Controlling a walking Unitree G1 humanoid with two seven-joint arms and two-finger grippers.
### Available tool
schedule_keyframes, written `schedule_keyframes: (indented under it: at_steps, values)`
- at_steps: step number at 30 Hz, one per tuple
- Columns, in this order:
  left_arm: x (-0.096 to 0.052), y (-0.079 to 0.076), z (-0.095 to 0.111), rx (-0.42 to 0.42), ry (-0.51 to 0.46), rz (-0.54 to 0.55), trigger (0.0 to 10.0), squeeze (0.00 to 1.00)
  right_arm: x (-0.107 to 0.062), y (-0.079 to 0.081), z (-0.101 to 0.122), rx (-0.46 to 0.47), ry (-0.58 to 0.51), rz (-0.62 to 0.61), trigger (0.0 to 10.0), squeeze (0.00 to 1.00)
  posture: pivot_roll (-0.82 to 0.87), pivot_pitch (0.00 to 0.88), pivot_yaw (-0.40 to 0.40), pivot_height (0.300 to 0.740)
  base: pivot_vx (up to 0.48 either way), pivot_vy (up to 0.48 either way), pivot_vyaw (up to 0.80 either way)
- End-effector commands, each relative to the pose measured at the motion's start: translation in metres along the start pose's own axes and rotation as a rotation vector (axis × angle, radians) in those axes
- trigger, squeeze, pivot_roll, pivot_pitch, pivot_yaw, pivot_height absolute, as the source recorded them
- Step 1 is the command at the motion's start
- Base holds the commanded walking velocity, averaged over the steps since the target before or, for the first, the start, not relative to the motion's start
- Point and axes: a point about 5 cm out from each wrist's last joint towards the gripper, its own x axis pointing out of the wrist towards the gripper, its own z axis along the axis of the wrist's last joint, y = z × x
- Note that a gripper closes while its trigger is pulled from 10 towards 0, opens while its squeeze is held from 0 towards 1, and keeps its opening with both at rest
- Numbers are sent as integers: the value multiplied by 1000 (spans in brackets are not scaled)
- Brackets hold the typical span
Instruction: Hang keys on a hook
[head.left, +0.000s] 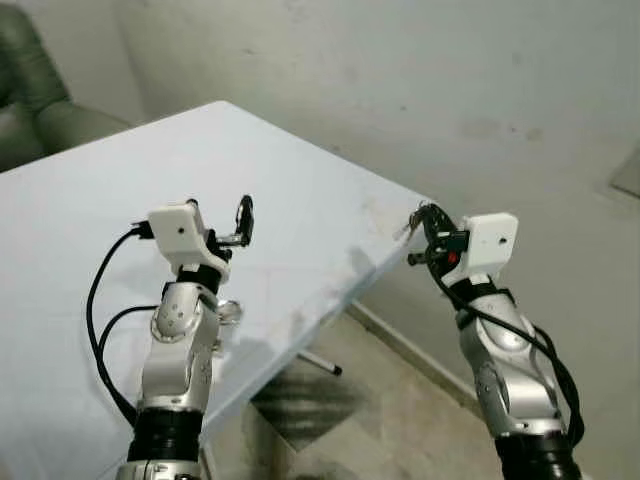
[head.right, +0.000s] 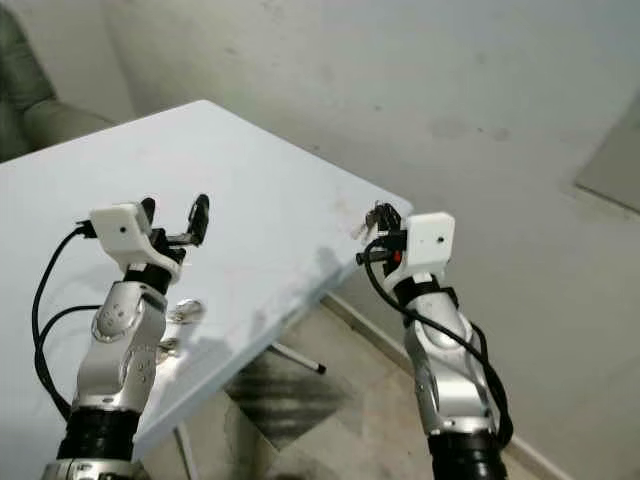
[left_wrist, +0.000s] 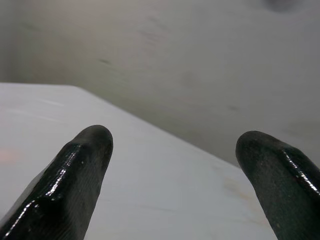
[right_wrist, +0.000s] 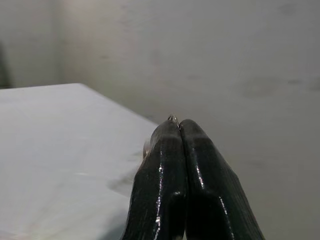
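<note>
My right gripper (head.left: 424, 226) is held up just past the right corner of the white table (head.left: 200, 170), in front of the grey wall. Its fingers are shut on a small bunch of metal keys (head.left: 411, 222), which stick out to the left of the tips. In the right wrist view the two fingers (right_wrist: 165, 170) press together, with a sliver of metal (right_wrist: 172, 118) at the tips. My left gripper (head.left: 222, 215) hovers above the table's front part, open, with nothing between its fingers (left_wrist: 75, 175). A small shiny metal object (head.right: 185, 311) lies on the table beside the left forearm.
A green armchair (head.left: 25, 90) stands at the far left behind the table. The table's right edge drops to a tiled floor (head.left: 400, 420), where a thin table leg (head.left: 320, 362) shows. The plain wall (head.left: 450, 80) runs close behind.
</note>
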Motion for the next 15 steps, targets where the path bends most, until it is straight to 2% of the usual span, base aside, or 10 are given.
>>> schedule_keyframes:
  at_steps: [1,15]
  values:
    - [2,4,3,21,0,12,10000,0,2,2,7,-2,-26,3,10000,0,-60,0,-35,740,0,0,-775]
    - [2,5,2,21,10,32,10000,0,4,3,8,-1,-29,5,10000,0,-57,0,-39,740,0,0,-776]
